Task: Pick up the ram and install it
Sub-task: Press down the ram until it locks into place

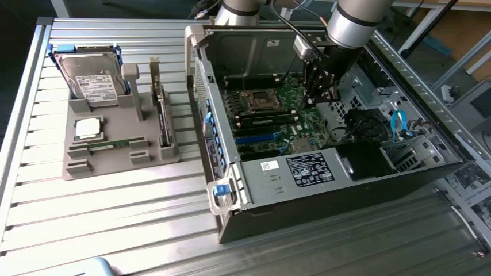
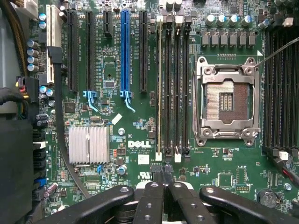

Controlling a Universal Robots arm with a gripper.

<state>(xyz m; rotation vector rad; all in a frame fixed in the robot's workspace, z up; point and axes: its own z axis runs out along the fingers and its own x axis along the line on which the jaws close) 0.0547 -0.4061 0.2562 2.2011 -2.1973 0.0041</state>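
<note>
- Hand (image 2: 163, 179) closed, over the motherboard (image 2: 117, 135) inside the open computer case (image 1: 322, 172), holding nothing visible
- Empty CPU socket (image 2: 227, 100) beside the memory slots (image 2: 173, 88)
- Ram (image 1: 162, 118) stands on edge in the grey holder (image 1: 115, 155) on the table (image 1: 115, 213), well apart from the hand
- Hard drive (image 1: 91, 80) and processor chip (image 1: 88, 127) share that holder

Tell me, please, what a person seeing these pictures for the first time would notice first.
First the open computer case on the exterior view's right, with the robot arm reaching into it above the green motherboard. Next, the gray tray on the exterior view's left, holding a hard drive. In the wrist view, the shut gripper hangs over the board beside the empty processor socket.
</note>
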